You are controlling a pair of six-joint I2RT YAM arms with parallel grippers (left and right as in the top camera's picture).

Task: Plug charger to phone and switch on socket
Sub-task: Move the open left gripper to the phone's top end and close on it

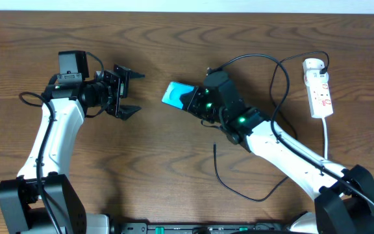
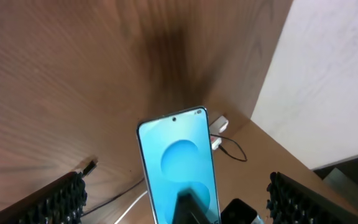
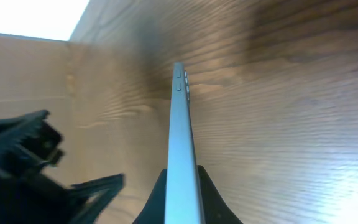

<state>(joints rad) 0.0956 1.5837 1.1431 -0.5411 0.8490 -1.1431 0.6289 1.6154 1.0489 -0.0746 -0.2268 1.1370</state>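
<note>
The wooden bench [image 1: 174, 52] carries both arms. The left end effector [image 1: 134, 92] hangs with its fingers spread wide and empty, facing the phone [image 1: 174, 95]. The right end effector [image 1: 190, 101] is clamped on the phone's lower end, holding it off the bench with its cyan screen toward the left arm. The white socket [image 1: 319, 88] lies at the far right. The charger [image 1: 215, 159] trails loose across the bench, its tip unplugged and apart from the phone.

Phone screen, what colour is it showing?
The phone shows cyan-blue with a darker oval; clearest in the left wrist view.
</note>
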